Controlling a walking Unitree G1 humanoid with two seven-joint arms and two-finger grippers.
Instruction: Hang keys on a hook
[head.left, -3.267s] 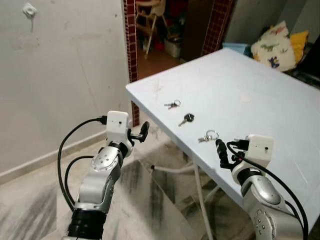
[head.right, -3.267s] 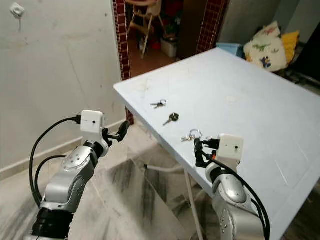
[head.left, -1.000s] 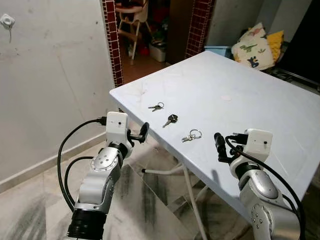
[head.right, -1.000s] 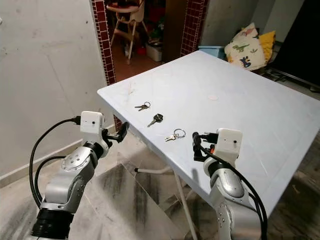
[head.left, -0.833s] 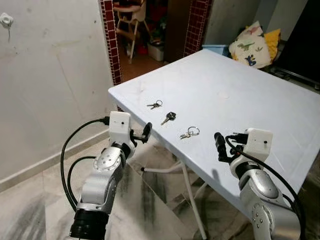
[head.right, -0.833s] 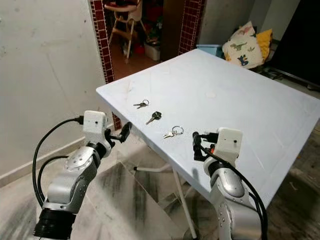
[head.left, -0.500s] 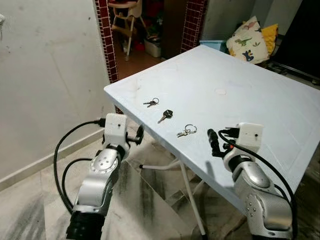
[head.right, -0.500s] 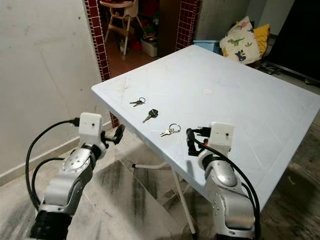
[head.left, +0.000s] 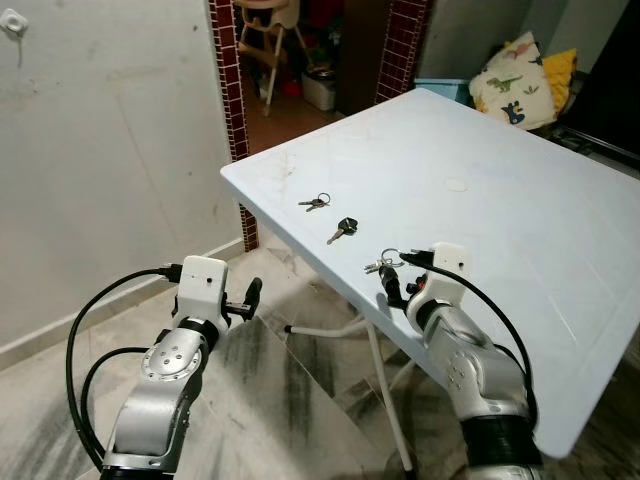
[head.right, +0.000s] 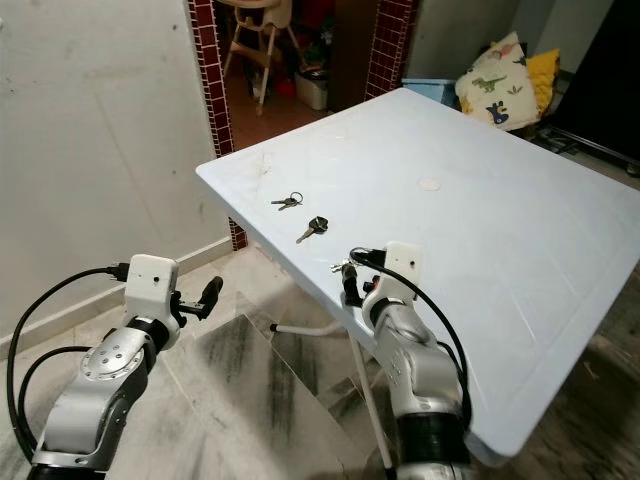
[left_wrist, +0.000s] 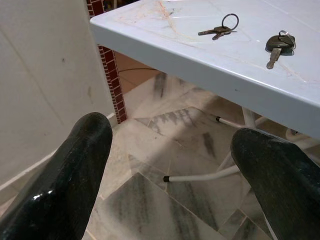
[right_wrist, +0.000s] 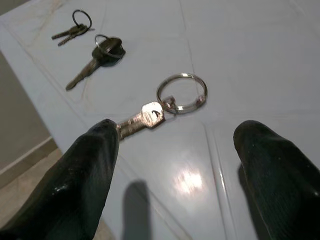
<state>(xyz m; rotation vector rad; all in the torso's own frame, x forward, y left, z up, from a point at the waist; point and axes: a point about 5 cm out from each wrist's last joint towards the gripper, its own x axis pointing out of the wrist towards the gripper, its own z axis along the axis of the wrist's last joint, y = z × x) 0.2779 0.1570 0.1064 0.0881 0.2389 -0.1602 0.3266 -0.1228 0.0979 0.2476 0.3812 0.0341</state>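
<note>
Our left gripper (left_wrist: 170, 165) hangs over the floor at about table height, fingers spread. Our right gripper (right_wrist: 175, 150) has pushed forward over the pale blue plastic table (head.left: 520, 220), fingers apart around the silver key on a round ring (right_wrist: 165, 102), so a pickup looks next. Beyond sit a black-headed key (head.left: 343, 228) and a small key pair (head.left: 316, 203).

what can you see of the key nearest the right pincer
The silver key is plain bare metal, joined by a small link to a large round split ring. It lies flat on the pale blue table, near the front edge, blade pointing toward that edge and ring farther in. The open right pincer hovers just over it, one finger close to the blade tip; contact cannot be told. It lies apart from the black-headed key.
</note>
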